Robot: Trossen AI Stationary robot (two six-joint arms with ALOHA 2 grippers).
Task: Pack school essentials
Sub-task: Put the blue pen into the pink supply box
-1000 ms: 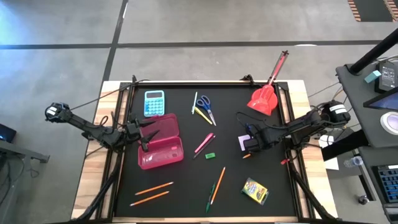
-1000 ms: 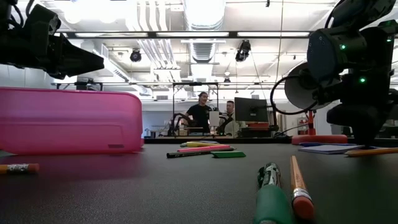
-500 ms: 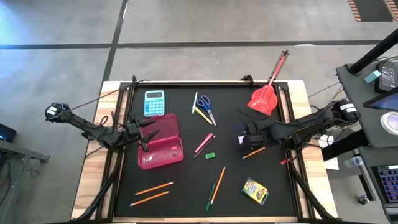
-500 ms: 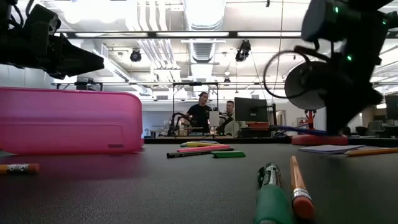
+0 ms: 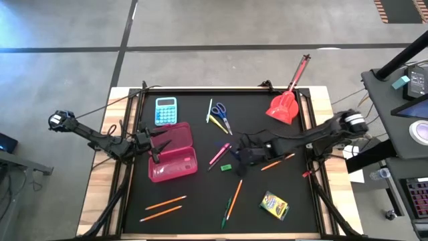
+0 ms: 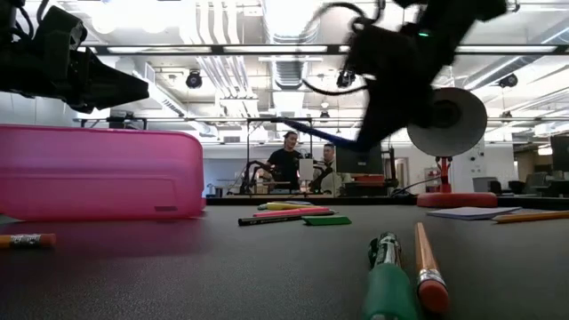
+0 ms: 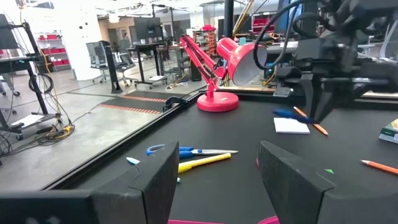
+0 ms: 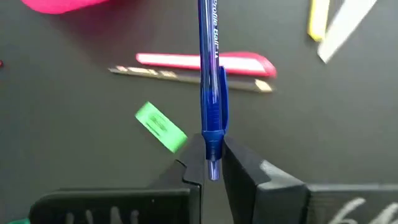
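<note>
**Blue pen travelling toward the pink case**

The right gripper (image 5: 242, 158) is now hanging over the middle of the table, having swept in from the right edge, where it was hovering by a white notepad a second ago. Its fingers are pinching a blue pen (image 8: 210, 93) near the clip end, barrel pointing forward. The left gripper (image 5: 159, 142) is waiting, fingers spread wide, at the pink pencil case (image 5: 172, 152), which is lying open on the left side.

To do this step well, the right arm should be carrying the pen high enough to clear the case rim, lining the barrel up with the tray's long side before letting go.

The right wrist view is showing the grip itself, plus a green eraser (image 8: 160, 127) and a pink pen (image 8: 205, 61) lying just below; in the high view the gripper is hiding the pen. The high view is showing the blue-handled scissors (image 5: 221, 115), crayon box (image 5: 274, 205) and loose orange pencils (image 5: 163, 207) all waiting outside the case.
</note>
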